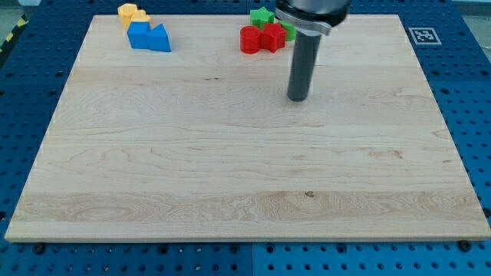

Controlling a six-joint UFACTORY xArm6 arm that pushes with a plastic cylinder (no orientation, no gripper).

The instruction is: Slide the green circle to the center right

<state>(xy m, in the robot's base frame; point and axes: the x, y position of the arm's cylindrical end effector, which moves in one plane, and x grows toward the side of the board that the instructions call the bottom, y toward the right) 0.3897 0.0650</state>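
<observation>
The green circle shows only as a small green patch at the view's top centre, mostly hidden behind the arm. It sits just right of a red star. A red block touches the star's left side. A green star lies just above them. My tip rests on the board below the green circle, a little to its right, and touches no block.
Two blue blocks sit together at the view's top left, with two yellow blocks just above them. The wooden board lies on a blue pegboard. A marker tag is at the top right corner.
</observation>
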